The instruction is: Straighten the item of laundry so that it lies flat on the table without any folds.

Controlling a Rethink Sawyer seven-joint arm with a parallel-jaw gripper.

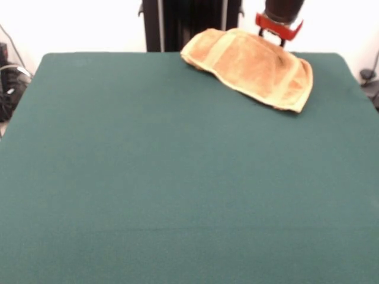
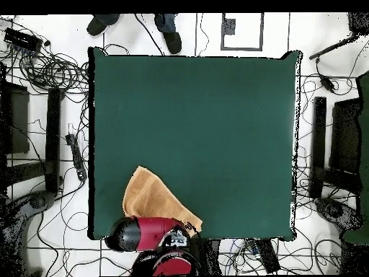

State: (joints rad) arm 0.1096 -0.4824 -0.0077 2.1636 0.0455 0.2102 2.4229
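Note:
The orange-tan towel lies bunched and folded on the green table at its far right, close to the far edge. Two paler woven bands run across it. Its far edge looks raised, just under my gripper, which comes down right behind it. The towel hides the gripper's tips, so I cannot tell whether it holds the cloth. In the overhead view the towel sits near the table's bottom-left corner, partly under my red arm.
The robot's black pedestal stands behind the far edge. In the overhead view cables and stands surround the table on the floor, and a person's feet show beyond the top edge.

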